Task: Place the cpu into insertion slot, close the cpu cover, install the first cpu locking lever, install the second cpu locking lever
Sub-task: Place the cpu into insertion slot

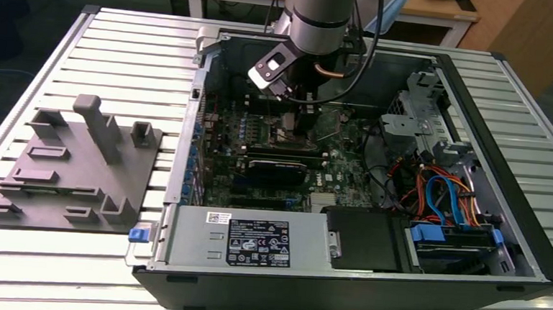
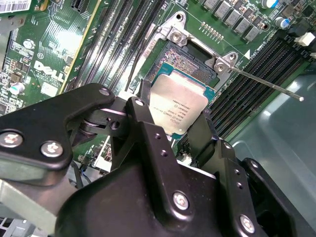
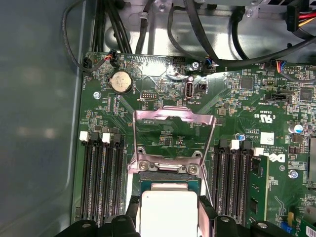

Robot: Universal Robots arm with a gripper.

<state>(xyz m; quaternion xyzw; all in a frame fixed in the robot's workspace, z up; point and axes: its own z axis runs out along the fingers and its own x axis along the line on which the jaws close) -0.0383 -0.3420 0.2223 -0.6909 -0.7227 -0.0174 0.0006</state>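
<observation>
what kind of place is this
Likely a robotics lab or test bench: an open computer case lies on a slatted metal table, a grey fixture plate sits beside it, and the arm's gripper holds the cpu in its jaws over the motherboard.

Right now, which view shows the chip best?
The second wrist view: the chip shows most of its metal top. The first wrist view cuts the chip at the edge. In the exterior view the arm stands over it.

One cpu [image 3: 169, 213], one cpu cover [image 3: 173, 114] (two parts)
</observation>
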